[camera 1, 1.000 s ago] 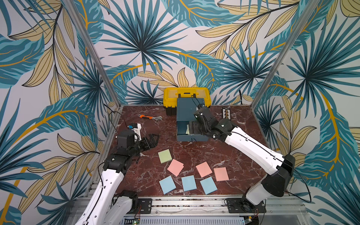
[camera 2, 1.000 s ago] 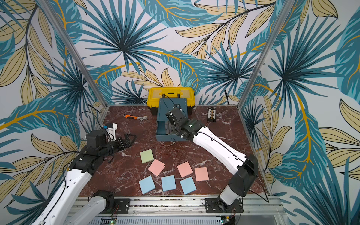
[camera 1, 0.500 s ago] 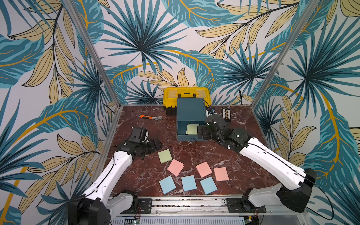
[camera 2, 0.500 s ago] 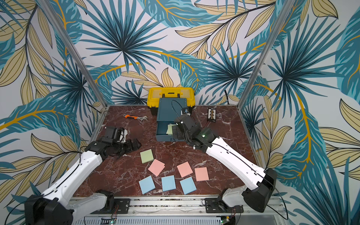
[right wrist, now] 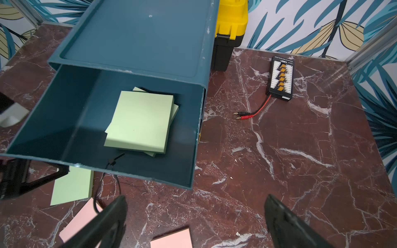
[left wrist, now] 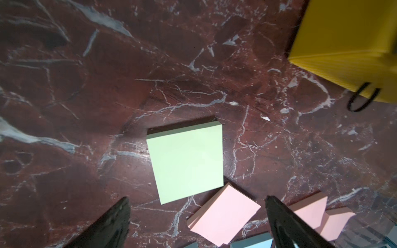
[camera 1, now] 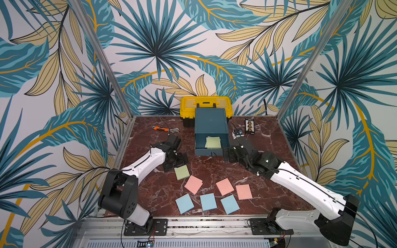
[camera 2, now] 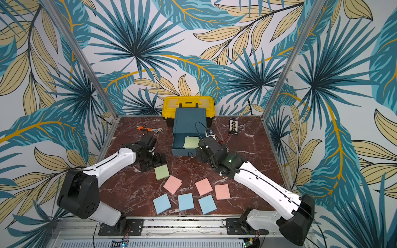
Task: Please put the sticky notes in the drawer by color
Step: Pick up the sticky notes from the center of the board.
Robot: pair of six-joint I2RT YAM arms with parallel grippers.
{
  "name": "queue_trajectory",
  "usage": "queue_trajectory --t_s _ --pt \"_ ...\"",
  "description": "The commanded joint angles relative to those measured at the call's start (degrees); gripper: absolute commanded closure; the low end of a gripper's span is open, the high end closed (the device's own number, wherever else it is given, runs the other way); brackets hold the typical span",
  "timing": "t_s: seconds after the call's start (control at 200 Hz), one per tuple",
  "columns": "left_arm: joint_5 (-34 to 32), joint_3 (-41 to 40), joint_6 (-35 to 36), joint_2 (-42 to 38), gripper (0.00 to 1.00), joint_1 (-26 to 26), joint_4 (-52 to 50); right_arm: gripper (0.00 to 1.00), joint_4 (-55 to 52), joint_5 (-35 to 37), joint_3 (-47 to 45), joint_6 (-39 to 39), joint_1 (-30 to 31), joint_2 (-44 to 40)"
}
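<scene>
Marble top (camera 1: 277, 137): bare gap btw green pad (camera 1: 181, 172), open drawer (camera 1: 211, 122).

Evenly lit, sharp top views; left wrist view dimmer and blurred — plastic drawer front (left wrist: 343, 43) smears near the frame's edge.

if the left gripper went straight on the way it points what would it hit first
Probably the green pad on the table, straight ahead of the open left gripper; depth is unclear, so maybe bare table first.
</scene>
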Motion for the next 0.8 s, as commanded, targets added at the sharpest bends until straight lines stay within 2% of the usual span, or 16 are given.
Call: queue_trajectory --t_s 0.0,0.431,0.791 --pt "-2.23 2.35 -2.06 3.24 0.00 -1.08 -1.40 0.01 3.94 -1.04 -3.15 -1.39 0.25 -1.49" --pt "-1.50 4.90 -4.08 11.95 0.00 -1.38 0.18 0.01 7.46 -2.30 -6.42 -2.35 0.25 1.34" --pt "-5.11 7.69 -4.50 15.34 0.00 -2.34 -3.22 0.01 9.31 -2.94 -7.94 -2.78 0.20 3.06"
